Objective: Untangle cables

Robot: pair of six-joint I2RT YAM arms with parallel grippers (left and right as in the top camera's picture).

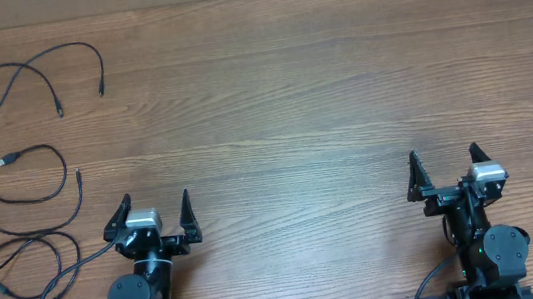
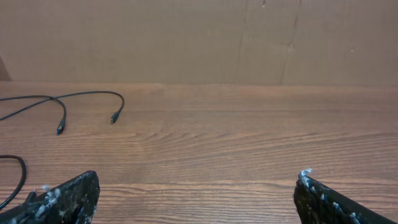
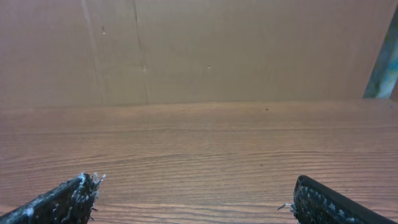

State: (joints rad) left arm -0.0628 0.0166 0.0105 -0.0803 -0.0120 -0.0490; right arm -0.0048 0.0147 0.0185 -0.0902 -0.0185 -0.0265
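Observation:
Thin black cables lie on the wooden table at the far left. One cable (image 1: 26, 68) loops alone at the top left; its two plug ends also show in the left wrist view (image 2: 87, 96). A second cable (image 1: 25, 192) with a silver-tipped plug curls below it. More cables (image 1: 26, 247) cross each other at the lower left, close to the left arm. My left gripper (image 1: 156, 210) is open and empty, right of the cables. My right gripper (image 1: 447, 166) is open and empty at the lower right, far from any cable.
The wooden table (image 1: 291, 96) spans the whole view. A brown cardboard wall (image 3: 199, 50) stands behind its far edge. Both arm bases sit at the front edge.

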